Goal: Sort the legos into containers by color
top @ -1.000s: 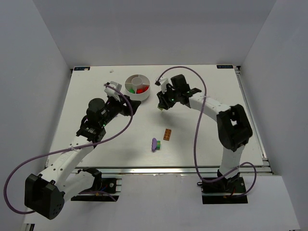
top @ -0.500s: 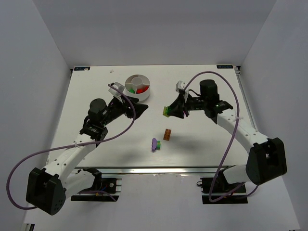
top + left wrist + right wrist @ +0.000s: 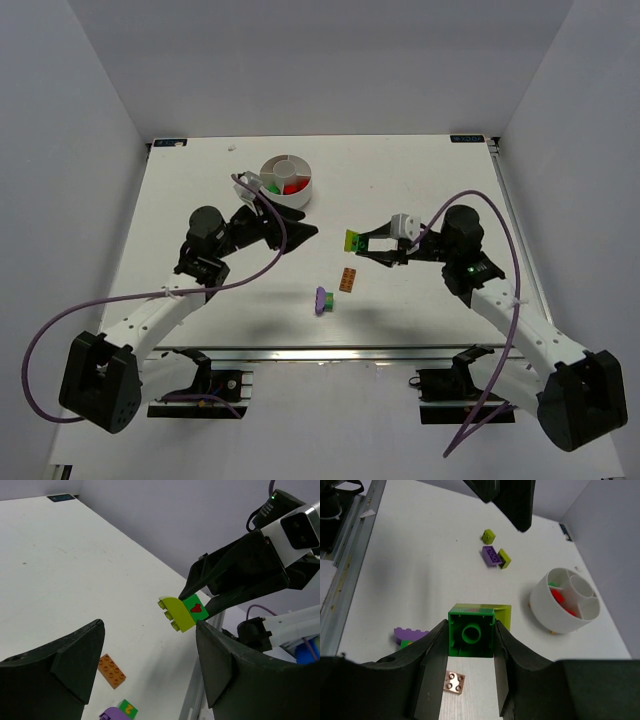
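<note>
overhead view looks down, 2 wrist views face each other, sharing lego (image 3: pixel 182 611)

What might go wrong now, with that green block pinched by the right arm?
The green brick in the right end effector looks joined to a lime piece, so dropping both into one section of the white dish would mix colours. The open left end effector sits close by, so the arms might bump.

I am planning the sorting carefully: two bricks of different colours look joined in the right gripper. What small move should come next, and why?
Probably ease the open left gripper forward to pinch the lime-yellow brick. It juts from the green brick clamped in the right gripper, and the two colours must be sorted apart.
</note>
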Tool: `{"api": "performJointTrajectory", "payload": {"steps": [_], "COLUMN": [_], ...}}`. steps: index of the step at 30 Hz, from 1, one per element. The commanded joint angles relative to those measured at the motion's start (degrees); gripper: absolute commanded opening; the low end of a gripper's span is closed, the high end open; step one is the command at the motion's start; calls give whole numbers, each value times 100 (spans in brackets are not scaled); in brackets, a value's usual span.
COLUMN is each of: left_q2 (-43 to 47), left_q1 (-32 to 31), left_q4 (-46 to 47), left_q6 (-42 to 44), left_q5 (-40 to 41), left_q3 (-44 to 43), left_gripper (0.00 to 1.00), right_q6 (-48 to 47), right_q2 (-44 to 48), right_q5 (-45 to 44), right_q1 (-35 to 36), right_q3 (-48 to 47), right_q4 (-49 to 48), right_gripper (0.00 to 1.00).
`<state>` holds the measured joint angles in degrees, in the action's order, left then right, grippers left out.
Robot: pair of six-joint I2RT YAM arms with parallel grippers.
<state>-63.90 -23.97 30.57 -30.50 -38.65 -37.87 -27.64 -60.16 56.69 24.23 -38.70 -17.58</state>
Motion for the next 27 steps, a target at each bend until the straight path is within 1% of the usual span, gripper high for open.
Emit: {"api": "performJointTrajectory", "payload": {"steps": [1,4,6,8,12,15,19,22,27], "left_q2": [-70,-272,-438,-579,-1079,-1300,-1563,-1661,-1731], "left_q1": [-38,-64,-64,-64,-73,-73,-73,-99,-240], "left_q4": [476,782,1038,1512,2442,2892,3831,4237,4212], "left_q6": [-342,-623,-939,-1334,-2055,-2591,-3285,-3584,-3612], "left_q5": [-414,-643,-801,-915,-1293,-1425,-1566,-1715,-1918], "left_q3": [51,60,104,139,183,201,262,262,201], "left_gripper": [83,83,83,83,83,83,82,82,80], "right_q6": [-268,-260,-59,100,127,101,39,-92,-84], "right_q2": [408,654,733,751,760,725,620,523,400], "right_q5": [-271,-491,-588,-694,-817,-878,-1018,-1159,-1292], "right_q1": [117,240,301,380,573,714,934,1163,1295], "right_q3": [222,477,600,644,679,697,653,635,600], "right_q4": [-886,-1255,-1579,-1730,-1871,-1933,-1977,-1977,-2135], "right_gripper": [0,0,0,0,0,0,0,0,0]}}
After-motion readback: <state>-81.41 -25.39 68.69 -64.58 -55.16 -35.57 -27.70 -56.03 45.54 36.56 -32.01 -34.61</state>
